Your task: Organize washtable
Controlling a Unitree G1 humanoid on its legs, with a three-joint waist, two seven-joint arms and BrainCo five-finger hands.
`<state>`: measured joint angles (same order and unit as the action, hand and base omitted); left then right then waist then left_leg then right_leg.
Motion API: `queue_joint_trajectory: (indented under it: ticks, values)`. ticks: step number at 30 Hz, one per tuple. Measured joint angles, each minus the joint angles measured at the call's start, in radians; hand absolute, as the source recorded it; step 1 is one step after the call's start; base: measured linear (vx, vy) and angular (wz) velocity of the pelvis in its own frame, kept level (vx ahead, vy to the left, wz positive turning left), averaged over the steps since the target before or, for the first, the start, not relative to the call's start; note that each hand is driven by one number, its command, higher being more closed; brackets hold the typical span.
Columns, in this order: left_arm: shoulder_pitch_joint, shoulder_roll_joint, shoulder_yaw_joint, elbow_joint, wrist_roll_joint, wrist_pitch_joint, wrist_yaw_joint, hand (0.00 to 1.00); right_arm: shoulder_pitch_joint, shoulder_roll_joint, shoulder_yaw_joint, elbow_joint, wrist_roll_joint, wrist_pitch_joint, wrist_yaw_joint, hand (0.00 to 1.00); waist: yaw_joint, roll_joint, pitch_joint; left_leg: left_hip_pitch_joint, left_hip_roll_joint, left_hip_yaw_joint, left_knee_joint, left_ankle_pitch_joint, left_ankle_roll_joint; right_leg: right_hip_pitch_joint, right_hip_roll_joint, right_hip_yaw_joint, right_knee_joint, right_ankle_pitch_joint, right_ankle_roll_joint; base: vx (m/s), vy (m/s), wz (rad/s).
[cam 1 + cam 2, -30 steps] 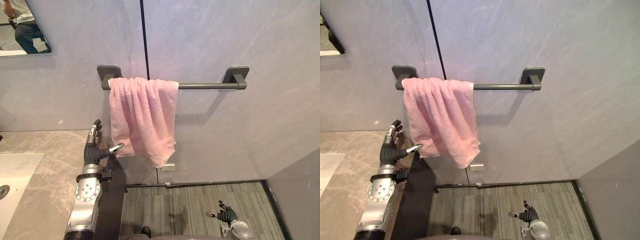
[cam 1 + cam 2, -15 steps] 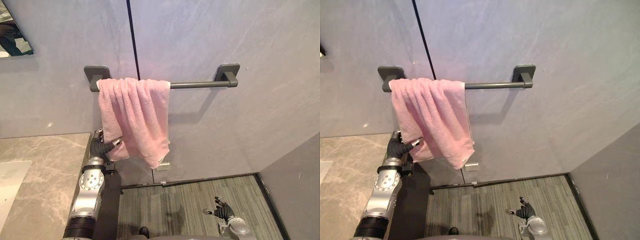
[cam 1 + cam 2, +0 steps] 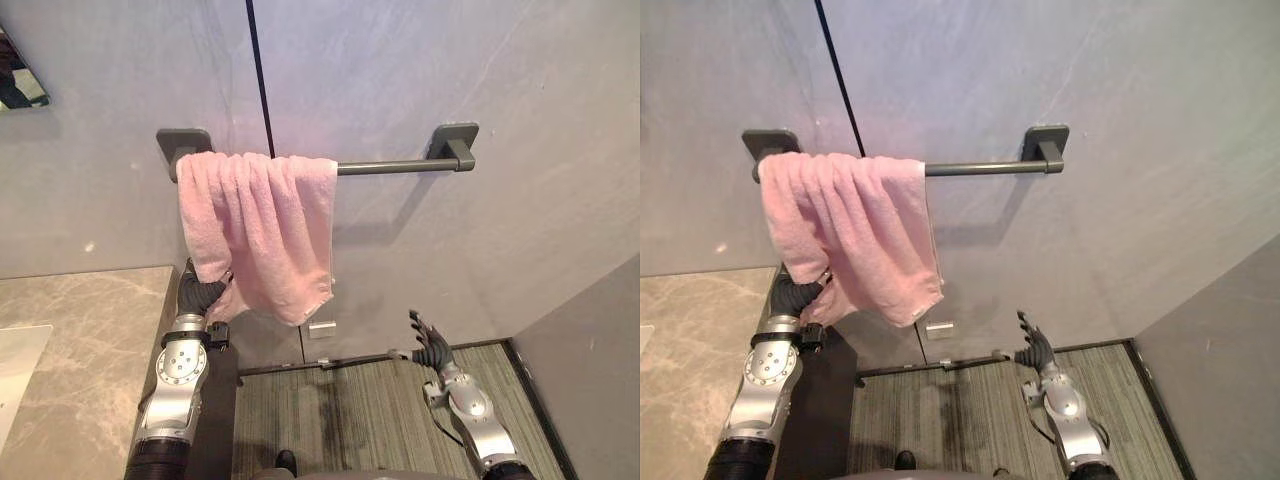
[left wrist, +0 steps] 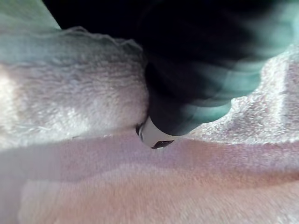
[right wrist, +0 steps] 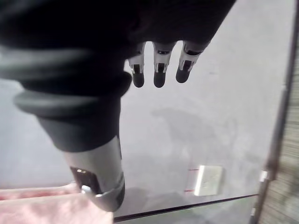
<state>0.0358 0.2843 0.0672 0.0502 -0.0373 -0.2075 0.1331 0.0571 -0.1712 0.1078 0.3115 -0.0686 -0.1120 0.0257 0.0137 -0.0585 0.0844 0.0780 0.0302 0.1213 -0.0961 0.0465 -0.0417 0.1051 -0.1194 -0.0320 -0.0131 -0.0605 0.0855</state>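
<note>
A pink towel point(image 3: 265, 230) hangs bunched over the left end of a dark grey wall bar point(image 3: 400, 166). My left hand point(image 3: 200, 295) reaches up from beside the counter into the towel's lower left edge, its fingers curled into the cloth. In the left wrist view the towel point(image 4: 93, 186) wraps close around my thumb point(image 4: 154, 137). My right hand point(image 3: 430, 348) is raised over the floor below the bar's right half, open and empty, its fingers point(image 5: 157, 70) straight and pointing at the wall.
A marble washtable counter point(image 3: 80, 340) with a white sink point(image 3: 15, 360) lies at the left, with a mirror corner point(image 3: 15, 85) above it. A small wall plate point(image 3: 321, 329) sits under the towel. Striped carpet point(image 3: 360, 420) covers the floor, and a grey wall point(image 3: 590, 380) closes the right side.
My left hand moved in under the towel and its fingers closed on the lower left edge, bunching it. My right hand rose from near the floor. The camera turned a little right.
</note>
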Motion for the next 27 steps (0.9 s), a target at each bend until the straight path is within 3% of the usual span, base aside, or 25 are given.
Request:
queue_joint_trajectory:
  ticks: [7, 27]
  values:
    - [0.028, -0.019, -0.039, -0.022, 0.0, -0.002, 0.0, 1.0, -0.105, -0.057, 0.109, -0.142, -0.002, -0.038, 0.021, 0.0, 0.002, -0.008, -0.006, 0.001, 0.002, 0.001, 0.0, 0.001, 0.0, -0.007, 0.002, 0.006, 0.013, 0.0, 0.0, -0.04, -0.018, -0.02]
    - [0.028, -0.039, -0.076, -0.023, -0.069, -0.009, 0.001, 1.0, -0.348, -0.071, 0.227, -0.179, 0.02, -0.04, -0.025, 0.0, 0.003, -0.005, -0.008, -0.018, 0.004, -0.036, 0.0, 0.013, 0.001, -0.012, 0.006, -0.009, 0.02, 0.0, -0.001, -0.03, -0.021, 0.05]
